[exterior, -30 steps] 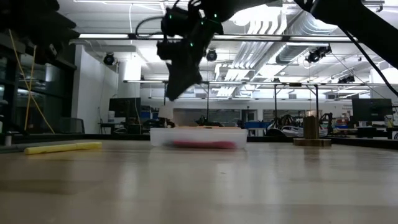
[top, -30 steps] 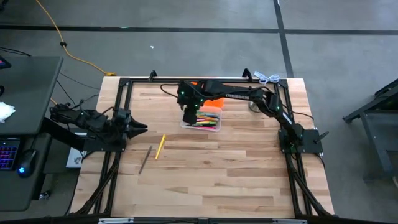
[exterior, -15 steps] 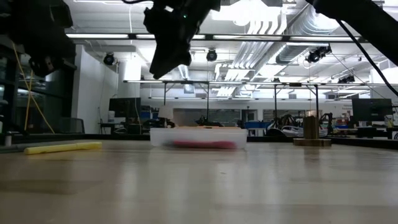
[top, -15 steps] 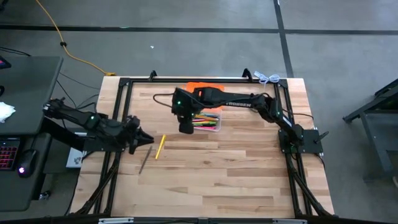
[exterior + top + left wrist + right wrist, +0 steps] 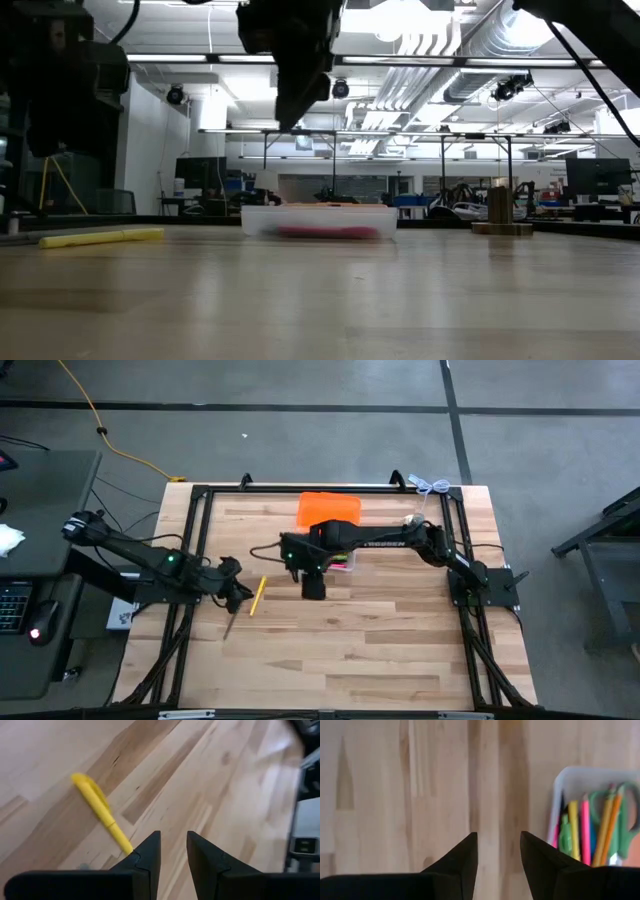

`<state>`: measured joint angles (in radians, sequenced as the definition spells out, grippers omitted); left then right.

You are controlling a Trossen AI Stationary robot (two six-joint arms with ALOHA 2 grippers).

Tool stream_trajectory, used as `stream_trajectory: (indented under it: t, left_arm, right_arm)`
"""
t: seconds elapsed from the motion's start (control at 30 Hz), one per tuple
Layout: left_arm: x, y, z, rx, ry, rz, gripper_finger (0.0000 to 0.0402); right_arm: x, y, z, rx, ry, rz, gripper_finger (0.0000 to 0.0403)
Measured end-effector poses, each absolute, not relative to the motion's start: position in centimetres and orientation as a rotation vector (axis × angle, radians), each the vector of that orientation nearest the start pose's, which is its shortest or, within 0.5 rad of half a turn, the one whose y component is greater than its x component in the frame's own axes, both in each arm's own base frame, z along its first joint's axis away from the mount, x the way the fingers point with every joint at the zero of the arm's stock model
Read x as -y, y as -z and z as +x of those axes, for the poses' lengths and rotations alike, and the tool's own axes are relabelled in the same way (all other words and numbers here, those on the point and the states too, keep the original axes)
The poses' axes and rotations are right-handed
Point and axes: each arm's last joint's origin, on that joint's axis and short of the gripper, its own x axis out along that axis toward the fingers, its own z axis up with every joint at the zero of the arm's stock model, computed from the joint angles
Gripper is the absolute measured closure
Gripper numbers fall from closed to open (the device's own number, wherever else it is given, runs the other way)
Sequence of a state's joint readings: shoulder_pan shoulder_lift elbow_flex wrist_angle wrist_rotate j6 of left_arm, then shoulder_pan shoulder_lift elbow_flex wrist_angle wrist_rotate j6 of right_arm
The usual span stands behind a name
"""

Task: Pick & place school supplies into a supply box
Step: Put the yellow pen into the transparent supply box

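Beside the left tool (image 5: 172, 851) lies a yellow marker (image 5: 101, 811) (low view shows that tool).

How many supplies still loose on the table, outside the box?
2: a yellow pen beside the left gripper, and a dark pencil just past it toward the table's front. The arms may hide more.

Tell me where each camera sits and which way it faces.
High view: overhead, looking down at a slant; both arms, supply box.
Low view: table height, looking across; arms overhead, yellow marker.
Left wrist: over left gripper, open; same marker.
Right wrist: over right gripper, open; same box, supplies inside.
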<state>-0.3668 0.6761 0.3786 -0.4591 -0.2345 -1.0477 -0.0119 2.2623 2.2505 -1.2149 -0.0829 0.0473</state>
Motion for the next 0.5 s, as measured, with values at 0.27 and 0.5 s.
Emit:
stream_trajectory:
  t: [0.27, 0.5]
  left_arm:
    - [4.8, -17.5, 14.3, -0.768, -0.316, -0.769, 0.028]
    - [5.0, -16.4, 15.1, -0.817, -0.356, -0.74, 0.028]
  right_arm:
    - [-3.0, -27.2, 46.1, -1.278, -0.016, 0.03, 0.0279]
    - [-4.8, -29.2, 44.9, -1.235, 0.122, -0.044, 0.0279]
